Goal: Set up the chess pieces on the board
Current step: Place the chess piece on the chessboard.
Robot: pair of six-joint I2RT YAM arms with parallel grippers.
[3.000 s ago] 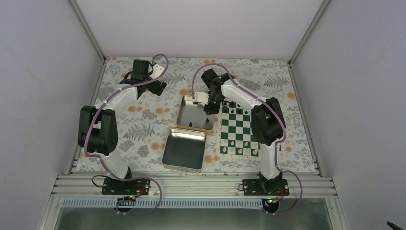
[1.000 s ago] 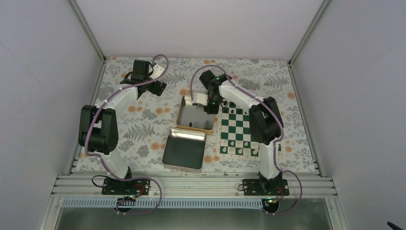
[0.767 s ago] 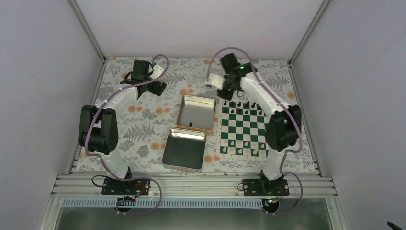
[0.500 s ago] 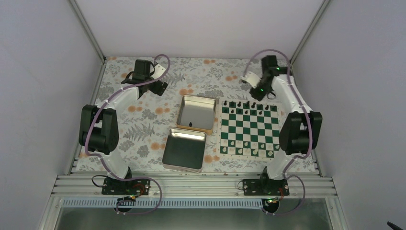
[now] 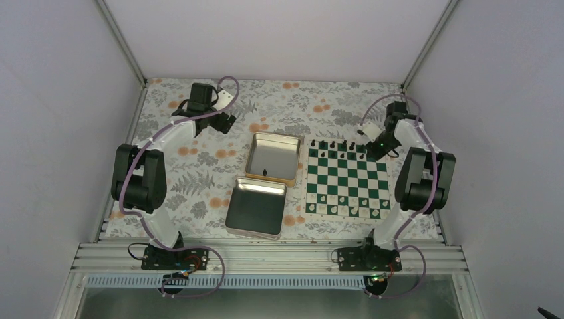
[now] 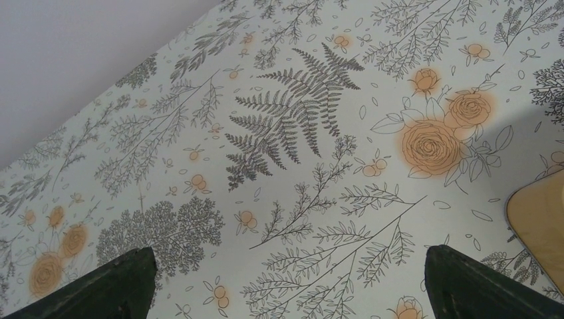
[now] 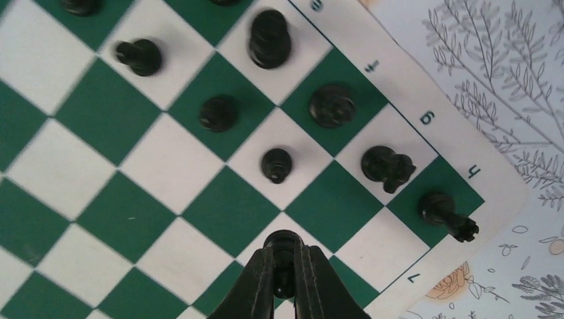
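Observation:
The board [image 5: 346, 181] lies at the right of the table, with black chess pieces [image 5: 332, 144] along its far rows. My right gripper [image 5: 370, 147] hangs over the board's far right corner. In the right wrist view this gripper [image 7: 283, 258] is shut on a small black chess piece [image 7: 282, 240], just above the board [image 7: 133, 226]. Several black pieces [image 7: 277, 165] stand on the squares beyond it. My left gripper [image 5: 226, 122] is open over the flowered cloth at the far left, its fingers [image 6: 120, 287] wide apart with nothing between them.
An open metal tin [image 5: 255, 158] sits left of the board with one dark piece [image 5: 266, 172] inside. Its lid [image 5: 256, 207] lies nearer the arms. White pieces [image 5: 346, 211] stand along the board's near rows. A tin corner [image 6: 539, 219] shows in the left wrist view.
My right arm has swung from over the tin round to the board's far right corner, its gripper now shut. The left arm has barely shifted.

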